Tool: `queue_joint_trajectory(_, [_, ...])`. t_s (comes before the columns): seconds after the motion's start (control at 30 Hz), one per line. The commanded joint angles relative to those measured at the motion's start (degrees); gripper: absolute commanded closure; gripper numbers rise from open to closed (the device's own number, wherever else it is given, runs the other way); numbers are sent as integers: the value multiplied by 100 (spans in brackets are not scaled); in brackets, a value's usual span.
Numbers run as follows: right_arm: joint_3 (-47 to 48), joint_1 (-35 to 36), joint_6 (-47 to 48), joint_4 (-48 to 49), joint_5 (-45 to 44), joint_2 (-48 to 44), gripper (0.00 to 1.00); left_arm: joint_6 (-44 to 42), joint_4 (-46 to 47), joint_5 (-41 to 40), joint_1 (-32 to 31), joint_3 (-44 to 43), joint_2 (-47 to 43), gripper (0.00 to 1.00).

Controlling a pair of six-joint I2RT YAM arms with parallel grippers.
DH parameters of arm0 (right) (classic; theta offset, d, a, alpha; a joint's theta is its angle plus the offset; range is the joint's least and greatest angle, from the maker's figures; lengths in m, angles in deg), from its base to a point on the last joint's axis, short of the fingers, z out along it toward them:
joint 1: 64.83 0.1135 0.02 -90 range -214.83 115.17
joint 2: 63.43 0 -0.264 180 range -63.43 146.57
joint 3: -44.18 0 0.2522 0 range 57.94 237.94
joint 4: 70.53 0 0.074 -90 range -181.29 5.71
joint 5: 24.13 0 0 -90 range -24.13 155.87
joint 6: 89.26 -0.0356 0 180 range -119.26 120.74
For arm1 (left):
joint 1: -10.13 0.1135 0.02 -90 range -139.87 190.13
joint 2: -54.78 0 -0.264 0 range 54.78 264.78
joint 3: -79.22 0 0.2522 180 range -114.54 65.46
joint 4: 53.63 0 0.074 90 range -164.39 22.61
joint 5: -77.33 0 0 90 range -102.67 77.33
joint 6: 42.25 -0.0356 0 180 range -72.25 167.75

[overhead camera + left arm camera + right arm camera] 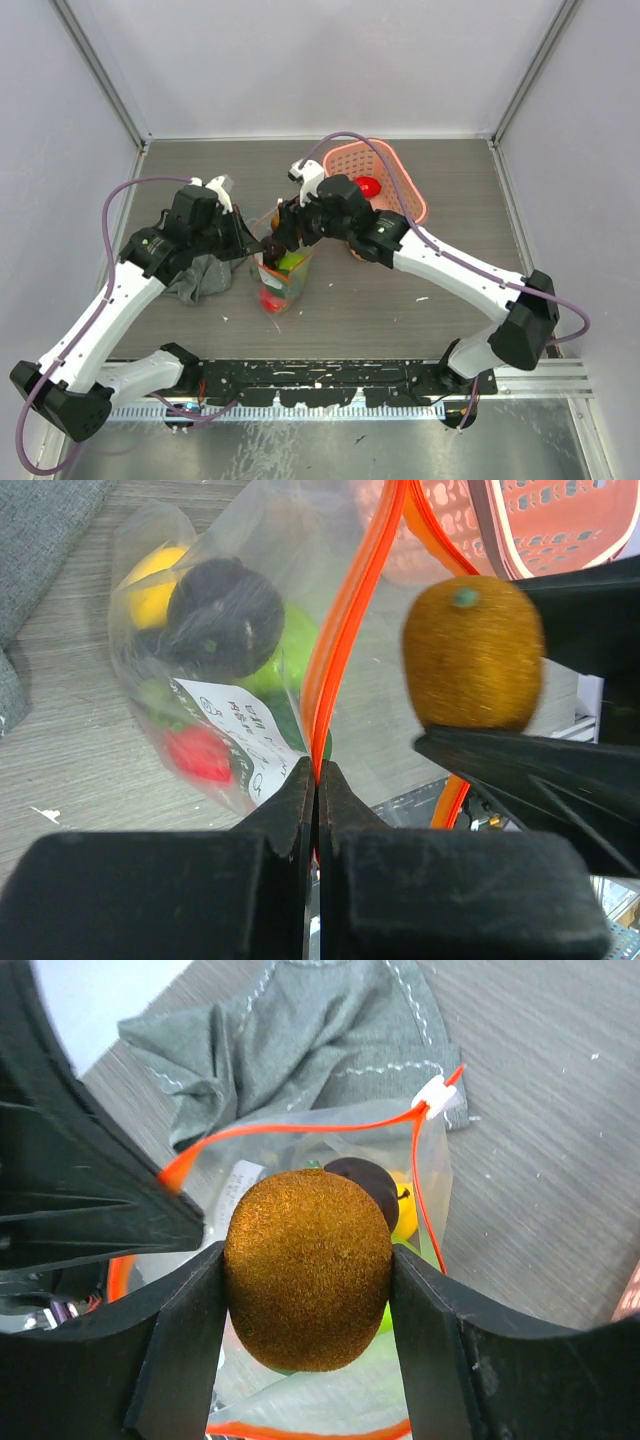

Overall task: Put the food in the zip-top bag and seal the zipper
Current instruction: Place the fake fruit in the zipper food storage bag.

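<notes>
The clear zip-top bag [283, 282] stands mouth-up on the table and holds yellow, dark, green and red food [222, 617]. My left gripper [318, 775] is shut on one side of the red-orange zipper [345, 630] and holds the mouth apart. The white slider tab [440, 1095] sits at the far end of the strip. My right gripper [305, 1260] is shut on a brown fuzzy kiwi [308, 1270], directly above the open mouth of the bag [330, 1400]. In the left wrist view the kiwi [473, 652] hangs just right of the zipper.
A pink plastic basket [392, 165] stands behind the right arm with a red fruit [369, 186] in it. A crumpled grey cloth [200, 278] lies left of the bag, under the left arm. Grey walls close the table on three sides.
</notes>
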Motion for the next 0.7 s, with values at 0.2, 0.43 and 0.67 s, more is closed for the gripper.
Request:
queue_joint_trajectory(0.2, [463,33,-134,-348,-317,432,45,-12,367,89,-17,-9,-149,100])
queue_joint_trajectory(0.43, [459,40,-108,-370,-503,505,32,-28,304,13,-17,-1,-172,100])
queue_joint_trajectory(0.67, [446,35,-85,-370,-550,466,24,-27,303,14,-17,-3,-153,100])
